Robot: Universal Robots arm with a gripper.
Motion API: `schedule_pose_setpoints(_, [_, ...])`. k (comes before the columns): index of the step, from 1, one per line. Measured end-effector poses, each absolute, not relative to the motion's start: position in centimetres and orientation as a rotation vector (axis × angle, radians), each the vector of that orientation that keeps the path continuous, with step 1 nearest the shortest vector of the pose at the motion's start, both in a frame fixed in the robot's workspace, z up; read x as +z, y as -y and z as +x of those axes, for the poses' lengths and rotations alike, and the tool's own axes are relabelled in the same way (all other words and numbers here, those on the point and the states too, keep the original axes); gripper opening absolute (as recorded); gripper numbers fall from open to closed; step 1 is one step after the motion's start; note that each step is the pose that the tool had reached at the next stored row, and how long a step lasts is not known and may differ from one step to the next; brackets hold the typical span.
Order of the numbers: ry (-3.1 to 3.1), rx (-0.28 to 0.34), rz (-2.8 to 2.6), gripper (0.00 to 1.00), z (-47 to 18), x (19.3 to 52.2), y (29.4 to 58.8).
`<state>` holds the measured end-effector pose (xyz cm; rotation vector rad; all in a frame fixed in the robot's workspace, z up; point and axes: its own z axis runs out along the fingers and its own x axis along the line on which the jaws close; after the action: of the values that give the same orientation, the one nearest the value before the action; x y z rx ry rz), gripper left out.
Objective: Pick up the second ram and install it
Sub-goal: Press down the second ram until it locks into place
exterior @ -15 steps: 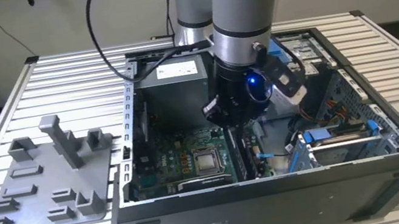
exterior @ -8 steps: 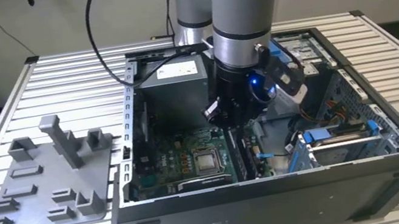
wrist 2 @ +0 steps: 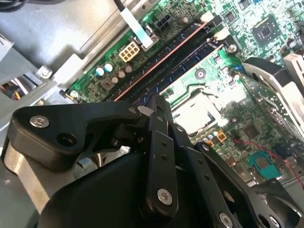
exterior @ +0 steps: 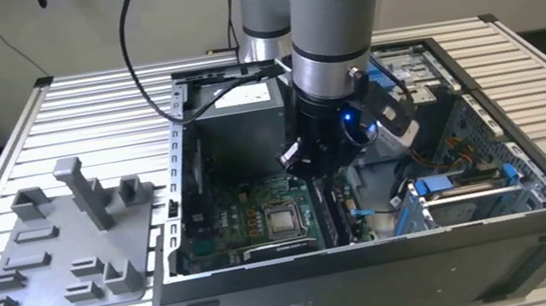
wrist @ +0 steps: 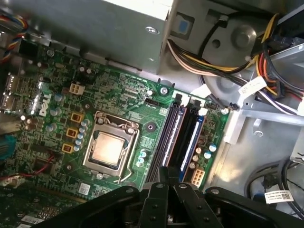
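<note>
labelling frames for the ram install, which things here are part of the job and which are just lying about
Job: gripper, poised over the memory slots; motherboard.
Just there: holder tray, processor, power cables, computer case.

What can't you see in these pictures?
- The near ends of the memory slots: hidden behind the hand in the first wrist view.
- The nearest strip of the green board: hidden by the computer case's front wall in the exterior view.
</note>
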<state>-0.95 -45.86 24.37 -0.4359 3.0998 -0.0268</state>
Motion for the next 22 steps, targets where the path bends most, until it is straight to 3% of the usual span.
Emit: schedule_pose_setpoints(22, [-3.122, -0.025, -0.250, 0.11, -0.96, 23.37, 45.86])
